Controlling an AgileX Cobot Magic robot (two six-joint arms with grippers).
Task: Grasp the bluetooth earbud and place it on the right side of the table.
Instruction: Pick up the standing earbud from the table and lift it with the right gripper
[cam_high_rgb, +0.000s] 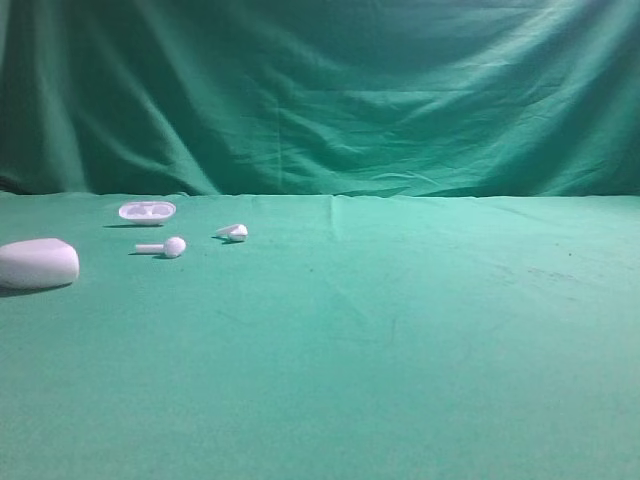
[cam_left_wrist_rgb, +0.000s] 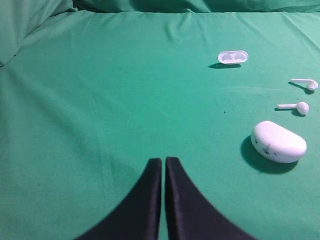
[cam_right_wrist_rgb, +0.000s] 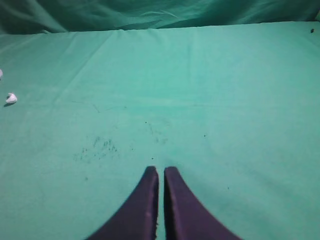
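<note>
High view: earbud (cam_high_rgb: 234, 232) lay far left on table (cam_high_rgb: 400, 340), stem pointing left, beside twin (cam_high_rgb: 163, 246); no arm seen
Left wrist: left gripper (cam_left_wrist_rgb: 163, 161) pinched together, empty; earbud (cam_left_wrist_rgb: 306, 83) ahead and far to its right, stem across the view
Right wrist: right gripper (cam_right_wrist_rgb: 160, 170) closed, empty; earbud (cam_right_wrist_rgb: 11, 98) at far left edge, well apart
Nearer arm: probably left, by my reckoning

Both arms outside the high view; bluetooth earbud (cam_right_wrist_rgb: 11, 98) a tiny blurred speck at right-wrist edge.
</note>
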